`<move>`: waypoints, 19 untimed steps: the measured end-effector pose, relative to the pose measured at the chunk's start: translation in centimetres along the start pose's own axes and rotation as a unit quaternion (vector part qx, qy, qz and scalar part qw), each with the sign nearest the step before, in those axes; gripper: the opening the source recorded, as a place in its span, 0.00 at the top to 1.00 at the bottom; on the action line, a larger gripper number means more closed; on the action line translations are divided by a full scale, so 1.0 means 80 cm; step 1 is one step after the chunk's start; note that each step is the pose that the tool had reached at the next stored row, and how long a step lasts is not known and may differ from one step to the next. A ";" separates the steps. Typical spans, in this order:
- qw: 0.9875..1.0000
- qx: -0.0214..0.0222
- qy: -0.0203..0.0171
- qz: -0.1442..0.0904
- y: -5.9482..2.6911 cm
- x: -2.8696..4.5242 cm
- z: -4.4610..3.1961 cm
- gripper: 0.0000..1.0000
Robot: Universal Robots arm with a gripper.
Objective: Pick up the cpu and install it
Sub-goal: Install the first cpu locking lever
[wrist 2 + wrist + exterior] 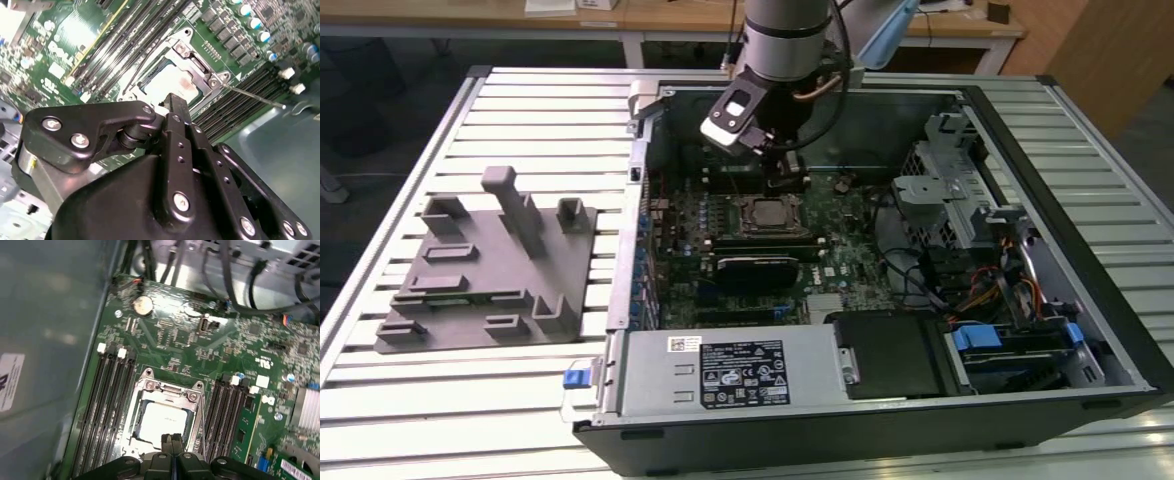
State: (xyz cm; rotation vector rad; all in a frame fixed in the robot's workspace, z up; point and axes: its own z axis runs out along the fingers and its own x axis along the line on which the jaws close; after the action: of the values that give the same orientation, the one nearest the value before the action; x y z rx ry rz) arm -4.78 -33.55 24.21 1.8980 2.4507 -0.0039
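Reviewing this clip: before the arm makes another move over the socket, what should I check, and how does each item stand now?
1. cpu inside the socket frame: ok, its silvery top shows there in both wrist views.
2. gripper carrying nothing: ok, shut with nothing between the fingertips.
3. Gripper positioned over the socket frame: ok.
4. Thin metal lever latched: no.
5. cpu seated flat: cannot tell.

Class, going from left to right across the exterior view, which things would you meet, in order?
grey tray → cpu → metal drive cage
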 end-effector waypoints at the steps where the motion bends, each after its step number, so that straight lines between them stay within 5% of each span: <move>1: 1.000 0.000 0.000 -0.009 0.000 0.0000 0.0000 0.89; 8: 0.997 -0.003 0.002 -0.074 0.000 0.0000 0.0001 0.89; 19: 0.989 -0.004 0.002 -0.150 0.000 -0.0001 0.0007 0.89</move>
State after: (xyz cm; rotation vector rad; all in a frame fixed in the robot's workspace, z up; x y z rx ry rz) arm -4.80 -33.56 24.15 1.5071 2.7065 -0.0005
